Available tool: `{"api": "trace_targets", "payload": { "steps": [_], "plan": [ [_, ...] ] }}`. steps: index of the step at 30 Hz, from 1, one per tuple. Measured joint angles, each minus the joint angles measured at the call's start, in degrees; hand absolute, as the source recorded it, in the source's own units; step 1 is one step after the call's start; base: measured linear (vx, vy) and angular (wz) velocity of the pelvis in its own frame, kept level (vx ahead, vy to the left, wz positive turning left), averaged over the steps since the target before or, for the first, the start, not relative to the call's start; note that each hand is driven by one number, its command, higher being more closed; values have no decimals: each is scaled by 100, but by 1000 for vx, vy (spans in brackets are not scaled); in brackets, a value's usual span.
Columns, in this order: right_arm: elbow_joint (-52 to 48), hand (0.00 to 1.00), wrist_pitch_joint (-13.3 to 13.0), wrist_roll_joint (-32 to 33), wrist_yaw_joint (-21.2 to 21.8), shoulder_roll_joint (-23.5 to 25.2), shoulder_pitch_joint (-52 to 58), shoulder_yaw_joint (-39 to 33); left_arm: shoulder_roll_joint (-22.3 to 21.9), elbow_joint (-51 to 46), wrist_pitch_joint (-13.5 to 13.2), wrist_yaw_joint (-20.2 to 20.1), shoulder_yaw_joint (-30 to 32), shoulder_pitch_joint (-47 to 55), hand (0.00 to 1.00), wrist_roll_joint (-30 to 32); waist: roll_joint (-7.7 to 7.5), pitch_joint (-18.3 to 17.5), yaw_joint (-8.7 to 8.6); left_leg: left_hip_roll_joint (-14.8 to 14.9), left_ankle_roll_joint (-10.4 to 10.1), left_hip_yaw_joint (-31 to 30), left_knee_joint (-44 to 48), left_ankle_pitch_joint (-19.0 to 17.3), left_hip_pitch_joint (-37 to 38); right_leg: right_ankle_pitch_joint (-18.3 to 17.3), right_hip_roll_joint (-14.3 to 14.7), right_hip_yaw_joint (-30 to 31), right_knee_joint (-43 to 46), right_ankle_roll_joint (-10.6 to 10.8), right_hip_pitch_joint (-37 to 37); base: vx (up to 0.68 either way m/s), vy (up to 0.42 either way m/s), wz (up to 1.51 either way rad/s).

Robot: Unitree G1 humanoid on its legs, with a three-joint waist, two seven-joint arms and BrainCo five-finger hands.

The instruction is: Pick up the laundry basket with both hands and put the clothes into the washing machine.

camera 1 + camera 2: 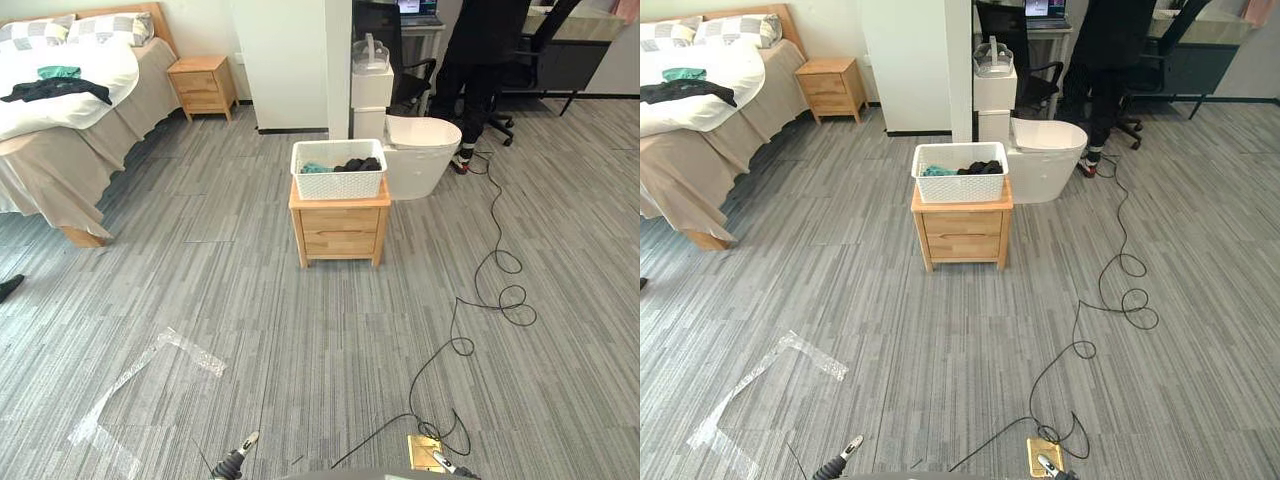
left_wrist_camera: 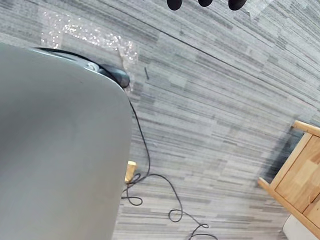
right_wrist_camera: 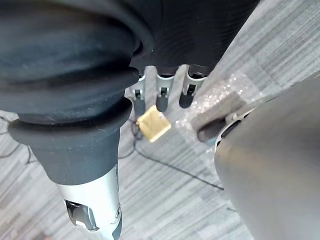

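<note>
**Left eye view.** A white perforated plastic laundry basket (image 1: 338, 184) is recorded standing on a low light-wood bedside cabinet (image 1: 340, 232) at mid-floor. Dark and teal clothes (image 1: 352, 165) lie inside the basket. A white round-bodied washing machine (image 1: 420, 160) stands just beside the cabinet, on its right. A bed with white bedding (image 1: 60, 100) and a second wooden cabinet (image 1: 203, 86) are noted far left, and a person in dark clothing (image 1: 482, 50) at the rear. The left hand (image 1: 238, 458) and the right hand (image 1: 448, 467) are seen at the bottom edge, well apart from the basket.

**Right eye view.** The same arrangement is observed. Clear tape strips (image 1: 765, 385) are stuck to the grey carpet and a square brass floor plate (image 1: 1042, 456) is set into it.

**Left wrist view.** Dark fingertips (image 2: 205, 2) are seen side by side above bare carpet; the fingers appear relaxed and hold nothing.

**Right wrist view.** Silver fingers (image 3: 162, 95) hang straight and parted above the brass plate, and nothing is gripped.
</note>
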Motion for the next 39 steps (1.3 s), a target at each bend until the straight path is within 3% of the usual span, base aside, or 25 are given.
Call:
{"api": "trace_targets", "payload": {
  "steps": [10, 13, 15, 17, 18, 19, 20, 21, 22, 23, 25, 27, 29, 30, 31, 32, 33, 34, 35, 36, 37, 39],
  "plan": [
    [21, 0, 7, -18, 11, 4, 2, 1, 29, -1, 1, -1, -31, -15, 0, 197, -69, 57, 2, -17, 4, 46, -5, -4, 28, 0, -21, 40, 34, 0, -15, -22, -2, -2],
    [19, 0, 7, -64, 18, -25, -77, 1, 68, -7, -1, 1, -30, -20, 0, 181, -32, 208, 7, -25, 131, 158, 296, -171, -52, 1, -46, 182, 134, -3, -54, -44, 10, -23],
    [3, 0, 6, -63, 21, -82, -148, -1, 57, -7, 3, 3, -56, -82, 0, 158, 48, 339, -11, -33, 182, 179, 699, -458, -284, -323, -137, 188, 756, 173, -378, -54, 20, -8],
    [-44, 0, 6, -20, 23, -129, -91, 14, 131, -28, -2, 4, -240, -190, 0, 110, -24, 444, -15, -260, 337, 153, 928, -641, -511, -1048, -560, 84, 2318, 574, -1163, -59, 67, 19],
    [-45, 0, 10, 9, 28, -138, -96, 3, 97, -27, -7, 6, -242, -255, 0, 101, 9, 551, 13, -301, 375, 161, 931, -662, -480, -1011, -751, 2, 3244, 447, -1557, -23, 87, 18],
    [-101, 0, 6, 70, 82, -129, -113, -5, 109, -29, -2, 5, -240, -256, 0, 49, 5, 755, -12, -313, 454, 151, 989, -713, -371, -720, -980, -129, 4487, 75, -2139, 44, 64, 6],
    [-138, 0, 0, 140, 108, -106, -110, -8, 122, -34, 3, 4, -236, -235, 0, 36, -19, 830, -17, -312, 505, 126, 1007, -748, -295, -636, -1073, -183, 4991, -37, -2344, 66, 56, 12],
    [-137, 0, -6, 214, 139, -91, -54, -5, 141, -58, 14, 5, -221, -205, 0, -16, -24, 935, -19, -271, 563, 70, 1059, -841, -133, -659, -1165, -204, 5629, -9, -2669, 130, 20, 10],
    [-131, 0, -2, 216, 139, -84, -26, -20, 140, -65, 25, 4, -204, -204, 0, -17, 3, 955, -12, -237, 560, 18, 1067, -892, -70, -672, -1178, -247, 5728, 0, -2784, 232, -19, 22],
    [-110, 0, 4, 218, 138, -46, 12, -125, 131, -134, 42, -2, -186, -207, 0, -12, 0, 957, -42, -134, 530, -106, 1061, -980, 50, -672, -1195, -363, 5549, 4, -2930, 331, -59, 41],
    [-105, 0, 0, 242, 138, 60, 81, -294, 110, -185, 37, -4, -129, -241, 0, -7, 2, 959, -128, 61, 421, -284, 956, -1080, 258, -627, -1180, -684, 4350, 61, -2923, 371, -115, 52],
    [-7, 0, 12, 273, 139, 87, 132, -455, 75, -180, 38, -18, -38, -361, 0, -1, -11, 954, -243, 258, 235, -541, 910, -1335, 348, -138, -1167, -928, 2139, 128, -2886, 436, -233, 64],
    [19, 0, 107, 265, 136, 135, 156, -699, -45, -181, 37, -65, 138, -418, 0, 14, -54, 958, -259, 323, 130, -662, 841, -1563, 519, 332, -1227, -905, 1313, 213, -2918, 424, -257, 42],
    [28, 0, 161, 273, 155, 89, 163, -942, -169, -174, 40, -117, 290, -415, 0, 81, 69, 935, -331, 606, 162, -757, 764, -1782, 735, 826, -1017, -804, 1623, 238, -2948, 753, -370, 31],
    [19, 0, 163, 273, 175, 14, 192, -1146, -329, -78, 44, -153, 350, -348, 0, 166, 366, 759, -357, 937, 126, -776, 825, -1727, 778, 716, -680, -713, 2010, 193, -3102, 803, -355, 19],
    [43, 0, 161, 279, 191, 2, 123, -1333, -390, -50, 42, -225, 443, -385, 0, 195, 360, 753, -314, 1033, 47, -776, 1231, -1574, 682, 687, -504, -616, 2252, -13, -3150, 856, -373, 5],
    [24, 0, 166, 355, 216, 1, 103, -1561, -446, -85, 38, -251, 722, -414, 0, 189, 358, 739, -303, 1142, 75, -779, 2210, -1385, 351, 684, -353, -699, 2282, -390, -2939, 586, -294, -8],
    [-6, 0, 164, 405, 227, 12, 103, -1625, -457, -97, 40, -253, 832, -395, 0, 184, 391, 737, -307, 1221, 160, -775, 2879, -1184, 123, 535, -235, -777, 2230, -429, -2753, 722, -383, -6],
    [-20, 0, 165, 453, 236, 22, 114, -1608, -429, -142, 50, -249, 980, -358, 0, 176, 392, 736, -303, 1352, 133, -852, 4396, -278, -488, 324, -42, -827, 2044, -505, -2298, 586, -277, -6],
    [-22, 0, 165, 472, 233, 13, 109, -1564, -410, -177, 51, -250, 965, -347, 0, 127, 350, 765, -277, 1360, -4, -948, 5175, -36, -820, 247, 43, -836, 1957, -577, -2098, 850, -350, -21],
    [-20, 0, 172, 516, 207, -20, -9, -1314, -360, -318, 49, -267, 904, -386, 0, -10, 329, 808, -126, 1270, -91, -1028, 6882, -28, -1585, 62, 258, -744, 1661, -773, -1495, 683, -256, -26],
    [-13, 0, 177, 599, 156, -93, -149, -955, -252, -515, 12, -274, 715, -422, 0, -62, 164, 894, 11, 1158, 7, -816, 7682, -119, -2240, 24, 335, -646, 1315, -710, -859, 708, -240, -27]
  ]
}}
